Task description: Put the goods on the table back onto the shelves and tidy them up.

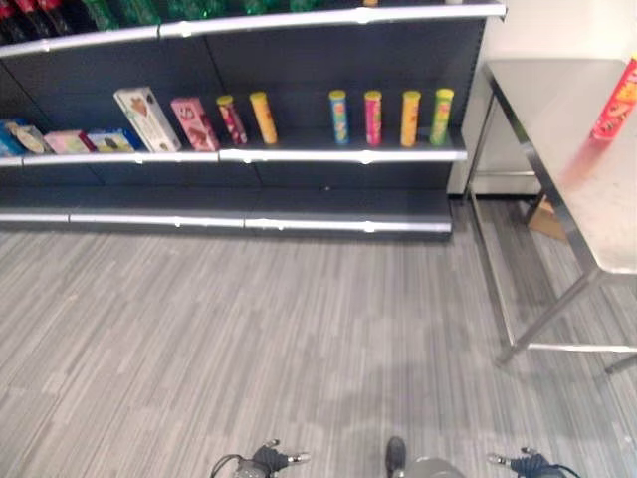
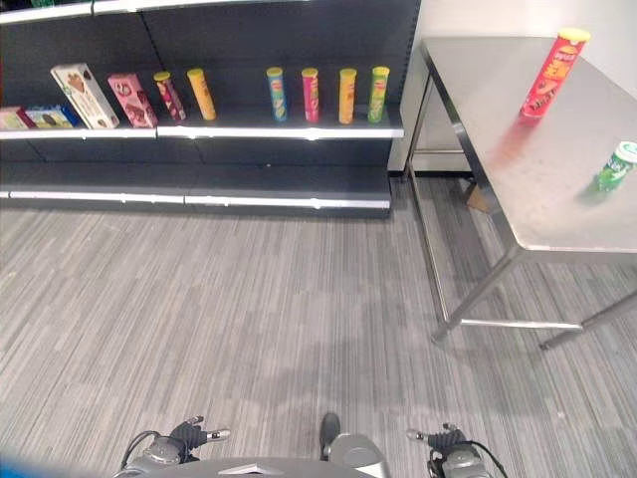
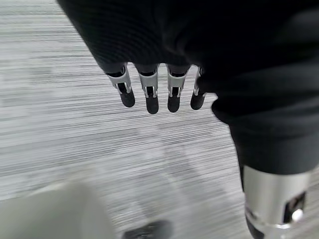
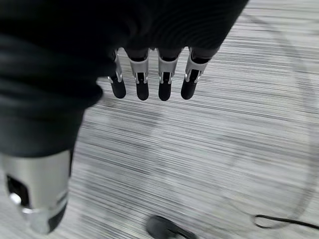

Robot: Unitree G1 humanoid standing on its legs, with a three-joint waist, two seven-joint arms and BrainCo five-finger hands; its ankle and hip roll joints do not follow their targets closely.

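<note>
Goods left to shelve stood on the steel table (image 2: 557, 224) to your right: a red tube (image 2: 552, 75) upright toward its far side, and a green can (image 2: 615, 166) nearer you, close to the right edge and well apart from the tube. Both were loose on the bare top, so I judge they were the pieces you had to carry back.

The shelf unit (image 1: 338, 156) ran along the far side to your left. On its middle shelf four tubes (image 1: 388, 118) stood upright in an evenly spaced row at the right end, faces forward, which read as the tidy pattern to match. Further left, two more tubes (image 1: 247, 119) stood upright, and beside them a pink box (image 1: 194, 124) and a white box (image 1: 147, 119) stood upright too; flat packets (image 1: 70, 141) lay at the far left. Those upright items did not look like they wanted straightening.

Your left hand (image 3: 149, 89) hung low over the floor with fingers straight and relaxed, holding nothing. Your right hand (image 4: 149, 79) hung the same way, fingers straight, nothing in them. Both sat low and near you, well short of table and shelf alike.

In my judgement you had not yet started a pick, and turning toward the table on the right was the sensible first move.
</note>
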